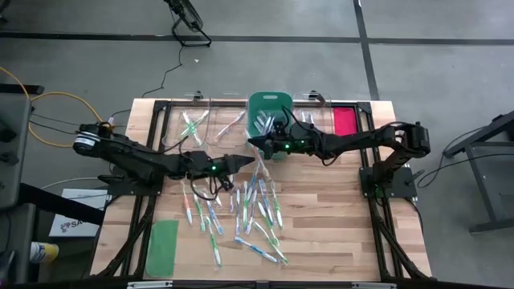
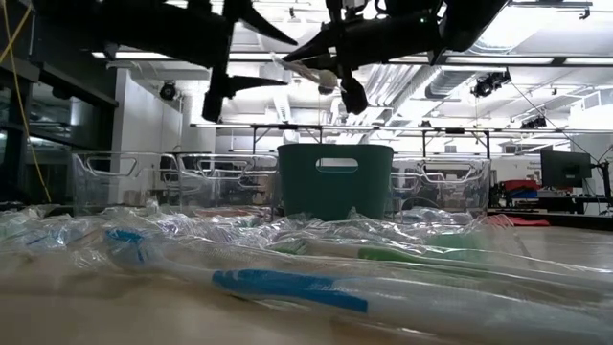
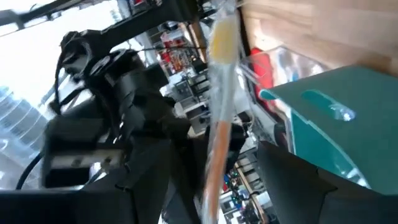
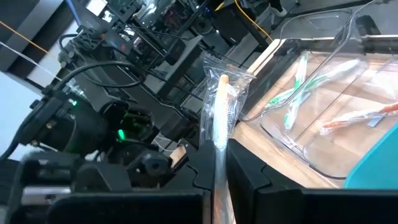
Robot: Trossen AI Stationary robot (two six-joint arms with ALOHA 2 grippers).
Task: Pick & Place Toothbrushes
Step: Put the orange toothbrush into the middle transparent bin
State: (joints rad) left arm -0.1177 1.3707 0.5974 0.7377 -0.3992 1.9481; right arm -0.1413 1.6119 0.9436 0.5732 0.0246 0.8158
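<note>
A wrapped toothbrush [image 4: 221, 106] with an orange-pink handle is held in the air above the table's middle; it also shows in the low view [image 2: 308, 69]. My right gripper [image 4: 217, 158] is shut on it, just near of the green bin [image 1: 269, 112]. My left gripper [image 3: 214, 162] is open and faces the right one [image 1: 255, 146]. Its fingers stand on either side of the toothbrush's free part [image 3: 217, 93], with room on both sides. Several wrapped toothbrushes [image 1: 241, 213] lie flat on the table. My right gripper pinches the wrapped toothbrush between its two fingers at the handle. The toothbrush runs across the fingers, toward the table's near side. It is lifted clear of the table and bins.
Two clear bins [image 1: 193, 124] [image 1: 233, 120] at the far left hold a few toothbrushes. A red-pink lid [image 1: 345, 120] lies at the far right. A green lid [image 1: 163, 247] lies at the near left. The loose toothbrushes fill the table's middle and near part.
</note>
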